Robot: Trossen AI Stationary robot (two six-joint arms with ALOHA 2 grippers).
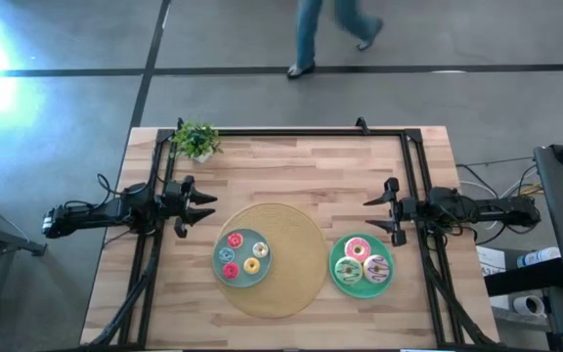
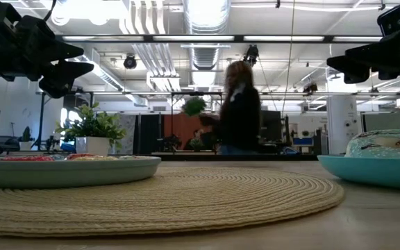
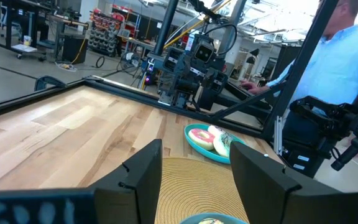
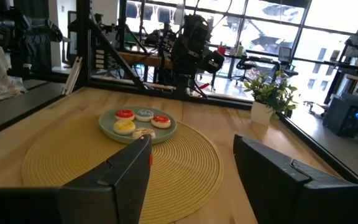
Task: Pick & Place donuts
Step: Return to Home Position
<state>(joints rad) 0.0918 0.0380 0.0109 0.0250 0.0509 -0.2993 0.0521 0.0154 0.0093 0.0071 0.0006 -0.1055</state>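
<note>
Several small donuts, red [image 1: 234,241], yellow [image 1: 252,265] and pale [image 1: 259,250], lie on the grey-blue plate [image 1: 217,257], which rests on a round woven mat [image 1: 291,284]. Three larger donuts, one of them pink [image 1: 357,248], lie on the green plate [image 1: 334,265] to the mat's right. My left gripper [image 1: 203,209] hovers level at the table's left, open and empty, its fingers pointing toward the middle. My right gripper [image 1: 375,215] mirrors it at the right, also open and empty. The right wrist view shows the grey-blue plate [image 4: 107,126] ahead, and the left wrist view shows the green plate [image 3: 191,138].
A small potted plant [image 1: 195,140] stands at the far left corner. A dark frame [image 1: 291,133] runs along the far edge and both sides. A person [image 1: 330,29] walks past beyond the far edge, and another person [image 3: 347,56] stands beyond the table's right side.
</note>
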